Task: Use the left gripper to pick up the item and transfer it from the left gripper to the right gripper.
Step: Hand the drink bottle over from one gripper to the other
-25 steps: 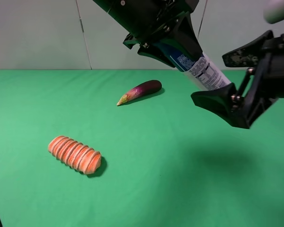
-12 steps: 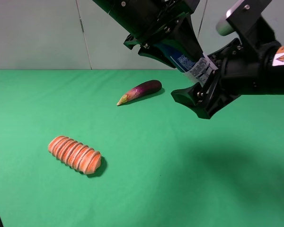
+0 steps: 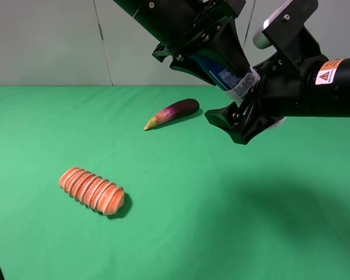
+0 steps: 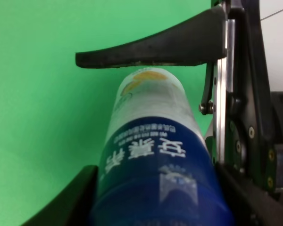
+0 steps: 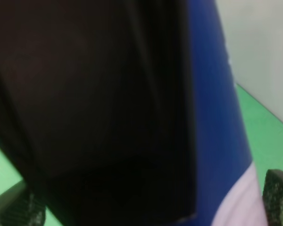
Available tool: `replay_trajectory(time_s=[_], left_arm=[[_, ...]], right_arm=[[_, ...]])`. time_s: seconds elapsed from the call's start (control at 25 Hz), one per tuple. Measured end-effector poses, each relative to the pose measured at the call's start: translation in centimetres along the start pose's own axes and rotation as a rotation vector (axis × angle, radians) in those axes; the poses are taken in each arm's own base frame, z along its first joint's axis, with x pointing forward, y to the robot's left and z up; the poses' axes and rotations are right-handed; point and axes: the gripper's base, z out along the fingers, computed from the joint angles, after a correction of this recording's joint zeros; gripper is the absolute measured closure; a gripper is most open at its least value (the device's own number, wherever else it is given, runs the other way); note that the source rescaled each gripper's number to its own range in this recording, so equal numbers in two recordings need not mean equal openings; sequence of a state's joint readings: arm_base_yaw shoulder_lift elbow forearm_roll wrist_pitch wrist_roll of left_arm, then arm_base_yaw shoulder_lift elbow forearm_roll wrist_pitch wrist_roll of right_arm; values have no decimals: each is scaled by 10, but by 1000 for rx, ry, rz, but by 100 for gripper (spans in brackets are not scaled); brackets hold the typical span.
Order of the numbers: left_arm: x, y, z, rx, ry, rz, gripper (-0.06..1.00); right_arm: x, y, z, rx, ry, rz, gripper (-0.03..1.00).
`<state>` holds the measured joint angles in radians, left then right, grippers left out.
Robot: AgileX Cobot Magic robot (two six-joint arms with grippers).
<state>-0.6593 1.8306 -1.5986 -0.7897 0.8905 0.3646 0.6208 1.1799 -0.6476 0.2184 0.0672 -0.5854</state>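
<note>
The item, a spray can (image 3: 235, 80) with blue upper body and white label, is held high above the green table (image 3: 181, 198). My left gripper (image 3: 213, 55) is shut on its blue part and holds it tilted. My right gripper (image 3: 245, 93), on the arm with the warning sticker (image 3: 327, 75), is open, and its jaws straddle the can's white lower end. In the left wrist view the can (image 4: 153, 155) points away, with one right finger (image 4: 151, 47) just beside its white end. In the right wrist view the can (image 5: 217, 94) and the left gripper (image 5: 94, 108) fill the frame.
A purple eggplant (image 3: 174, 112) lies on the table at the back middle, below the grippers. An orange ribbed loaf-shaped object (image 3: 93, 191) lies at the front left. A pale wall (image 3: 46, 41) stands behind the table.
My right gripper has moved left, in from the right edge, and its open jaws now straddle the can's white end. The left gripper and can have stayed still.
</note>
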Motion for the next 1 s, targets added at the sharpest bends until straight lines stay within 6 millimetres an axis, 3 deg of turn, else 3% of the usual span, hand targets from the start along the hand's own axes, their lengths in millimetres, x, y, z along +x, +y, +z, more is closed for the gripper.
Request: replay_trajectory(time_s=[0.24,0.48,0.68,0.84,1.0], left_arm=[[0,0,0,-1,5,1,93],[3,2,0,-21,28,17,93],[3,3,0,-38,34,28,93],[3,4,0,-48,38,34,93],[3,5,0,-51,38,36,93]], right_arm=[[0,0,0,2,-2,-1,-2],[0,0,0,1,0,-12,31],[0,0,0,-2,4,-14,50],[1,0,0,-3,7,-24,83],[1,0,0,-4,11,-43,84]])
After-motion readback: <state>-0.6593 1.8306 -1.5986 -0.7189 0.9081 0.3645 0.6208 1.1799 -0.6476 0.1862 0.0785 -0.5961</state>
